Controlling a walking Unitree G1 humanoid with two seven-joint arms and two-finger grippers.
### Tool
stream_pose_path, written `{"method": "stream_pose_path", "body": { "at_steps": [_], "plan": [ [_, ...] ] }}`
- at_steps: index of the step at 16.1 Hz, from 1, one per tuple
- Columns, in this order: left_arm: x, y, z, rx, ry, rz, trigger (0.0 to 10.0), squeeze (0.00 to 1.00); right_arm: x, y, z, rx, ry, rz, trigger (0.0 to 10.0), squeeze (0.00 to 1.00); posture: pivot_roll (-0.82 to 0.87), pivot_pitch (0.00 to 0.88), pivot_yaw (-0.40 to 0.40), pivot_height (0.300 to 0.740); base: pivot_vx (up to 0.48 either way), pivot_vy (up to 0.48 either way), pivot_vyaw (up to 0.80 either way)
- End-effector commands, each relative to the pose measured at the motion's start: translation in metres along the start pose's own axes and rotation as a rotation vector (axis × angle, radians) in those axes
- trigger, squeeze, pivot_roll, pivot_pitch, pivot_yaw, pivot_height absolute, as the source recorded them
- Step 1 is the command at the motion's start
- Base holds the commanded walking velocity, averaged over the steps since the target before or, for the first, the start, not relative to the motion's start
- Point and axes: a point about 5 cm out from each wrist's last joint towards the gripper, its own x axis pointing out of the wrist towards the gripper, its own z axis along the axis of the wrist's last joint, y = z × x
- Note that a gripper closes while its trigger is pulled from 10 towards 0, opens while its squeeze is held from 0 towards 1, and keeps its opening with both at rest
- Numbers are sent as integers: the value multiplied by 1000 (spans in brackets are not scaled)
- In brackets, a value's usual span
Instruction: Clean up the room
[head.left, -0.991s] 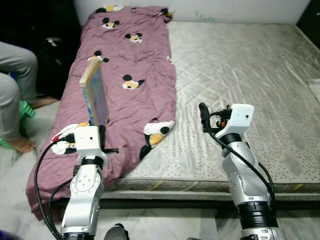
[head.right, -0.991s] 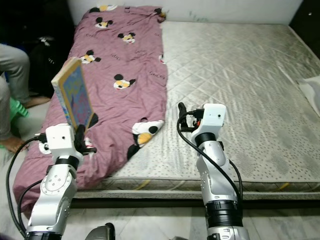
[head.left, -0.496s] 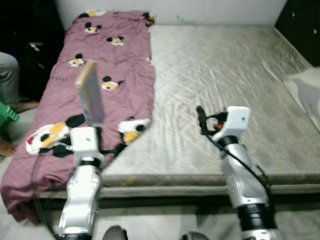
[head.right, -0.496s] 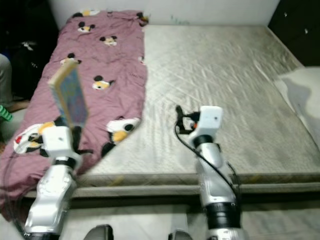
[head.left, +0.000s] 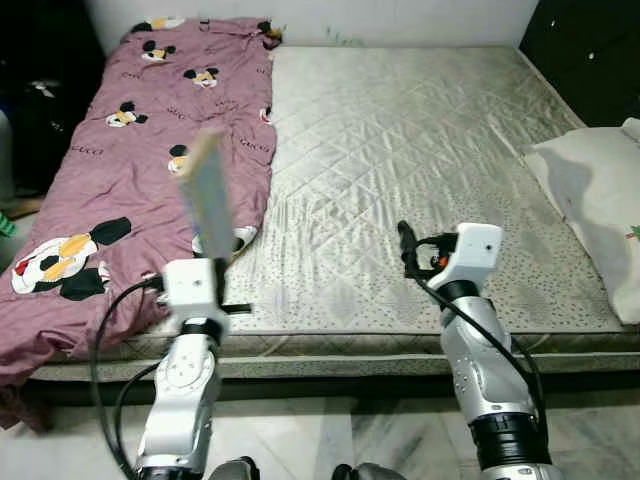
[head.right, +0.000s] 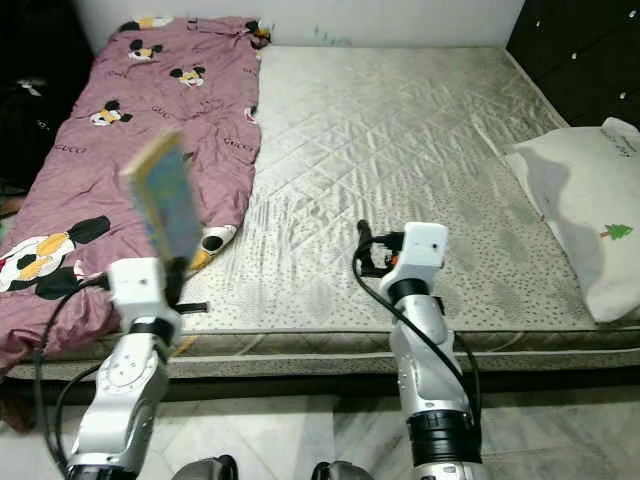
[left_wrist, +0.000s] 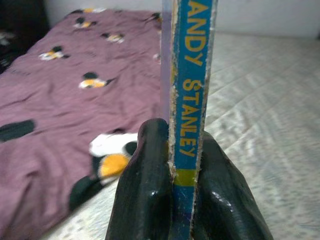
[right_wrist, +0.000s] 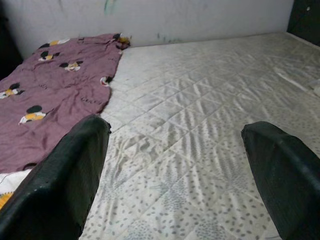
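Book held upright at the bedside.
Left gripper (left_wrist: 182, 185) clamps the book (head.left: 208, 195) by its spine; right gripper (right_wrist: 175, 165) spread wide, empty, over the mattress (head.left: 400, 140).

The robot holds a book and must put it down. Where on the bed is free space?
The bare mattress is free between the purple blanket and the white pillow. The left gripper clamps the book; the open right gripper hovers at the near edge. The blanket side is rumpled.

Your left hand (head.right: 172, 268) grips the book (head.right: 166, 208) upright over the bed's (head.right: 400, 150) front edge; right hand (head.right: 364, 240) hovers empty.
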Motion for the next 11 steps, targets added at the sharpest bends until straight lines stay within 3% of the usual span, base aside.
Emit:
{"method": "stream_pose_path", "body": {
  "at_steps": [1,4,11],
  "plan": [
    [3,0,11,-18,-60,-17,10000,0,0,3,-2,12,2,8,10000,0,-15,134,-29,740,0,0,-525],
    [2,1,11,-21,-66,-25,10000,0,2,2,0,9,-5,5,10000,0,-13,131,-30,740,0,0,-656],
    [2,0,13,-32,-81,-47,10000,0,3,2,1,-5,-17,12,10000,0,-10,131,-31,740,289,0,0]
  ]
}}
